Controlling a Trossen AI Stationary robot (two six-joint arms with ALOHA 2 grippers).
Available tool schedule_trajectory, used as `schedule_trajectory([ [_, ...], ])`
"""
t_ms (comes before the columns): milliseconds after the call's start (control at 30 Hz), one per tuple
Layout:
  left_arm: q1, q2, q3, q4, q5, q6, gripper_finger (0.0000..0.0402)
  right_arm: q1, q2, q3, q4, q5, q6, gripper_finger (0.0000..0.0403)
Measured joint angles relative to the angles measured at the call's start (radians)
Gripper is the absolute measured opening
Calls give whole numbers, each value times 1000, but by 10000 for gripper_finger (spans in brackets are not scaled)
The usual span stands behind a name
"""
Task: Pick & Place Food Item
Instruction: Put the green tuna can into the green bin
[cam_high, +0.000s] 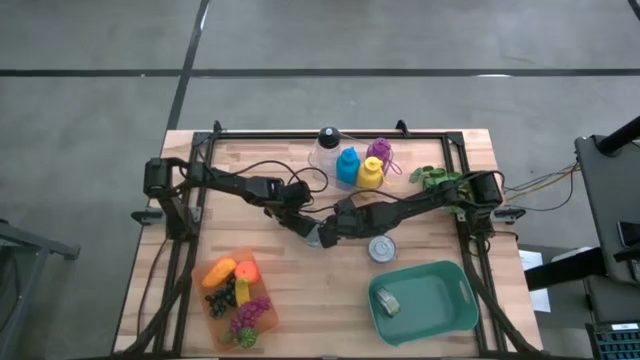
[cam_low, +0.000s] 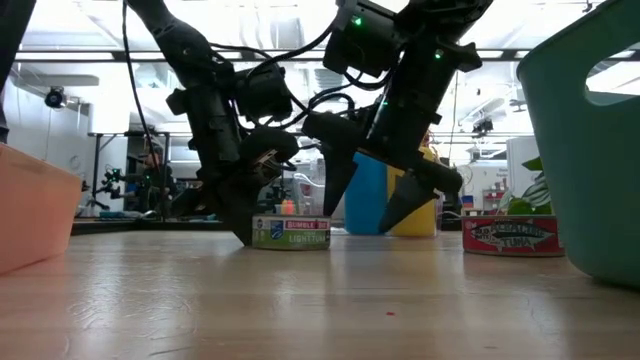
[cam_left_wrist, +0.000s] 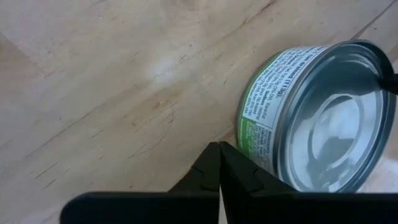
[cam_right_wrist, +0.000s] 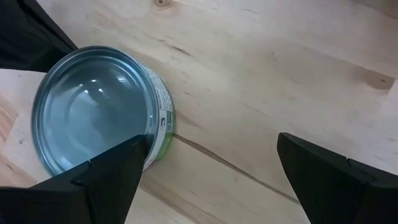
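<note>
1 tuna can (cam_low: 290, 232) sits on the bench (cam_high: 300, 290) at frame centre in the high view. It looks rigid, dense and slick, so grip its side wall. Right pincer (cam_low: 385, 195) hangs spread beside it; left pincer (cam_left_wrist: 219, 165) is closed, touching it.

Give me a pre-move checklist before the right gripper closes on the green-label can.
1. Right gripper open: ok, fingers spread wide.
2. Green-label can flat on the table: ok.
3. Can between the right fingers: not ok; in the right wrist view the can sits off to one finger's side.
4. Left gripper clear of the can: not ok; it is shut and right beside it.
5. Teal bin has room: ok, only one small item inside.
6. Second can out of the way: ok.
</note>
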Motion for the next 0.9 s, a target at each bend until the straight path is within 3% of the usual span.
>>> schedule_trajectory([
  [900, 1, 3, -1, 55, 16, -2, 1, 0, -2, -35, 12, -2, 30, 358],
])
